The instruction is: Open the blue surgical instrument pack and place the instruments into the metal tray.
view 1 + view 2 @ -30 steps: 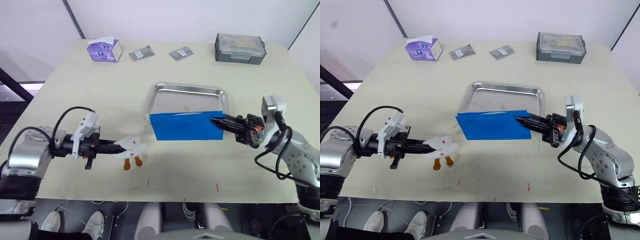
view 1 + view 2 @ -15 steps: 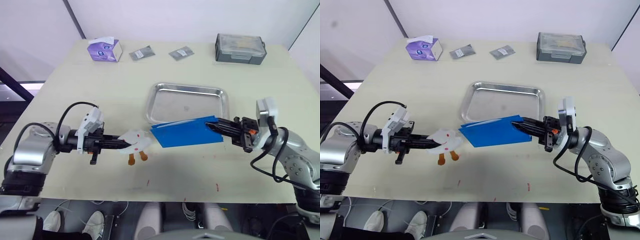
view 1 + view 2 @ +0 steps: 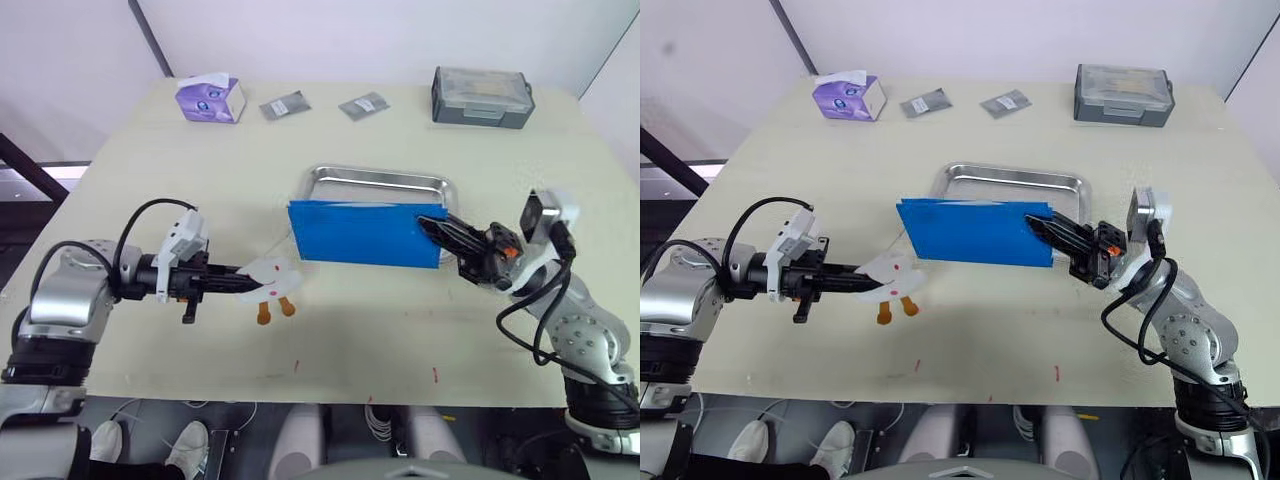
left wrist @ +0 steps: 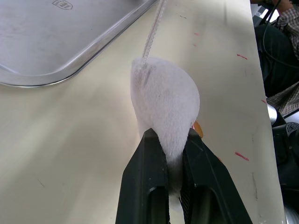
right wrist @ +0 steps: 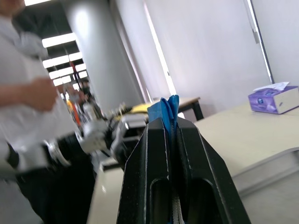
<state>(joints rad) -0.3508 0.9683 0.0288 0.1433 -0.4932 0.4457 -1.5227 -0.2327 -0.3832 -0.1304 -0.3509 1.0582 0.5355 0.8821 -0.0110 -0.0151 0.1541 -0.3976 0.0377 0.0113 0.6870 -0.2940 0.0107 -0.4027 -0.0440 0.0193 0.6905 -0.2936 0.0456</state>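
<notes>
steel first: the metal tray (image 3: 378,181) sits bare mid-table, no instruments in it yet. blue surgical instrument pack (image 3: 362,234) is nearly upright over the tray's near rim, pinched at its edge by the right gripper (image 3: 437,226) (likely to tip contents out). left gripper (image 3: 237,283) clamps a white plush toy (image 3: 271,279), now closer in.

Bright-blue pack (image 3: 364,234), shiny silver tray (image 3: 378,182)
</notes>
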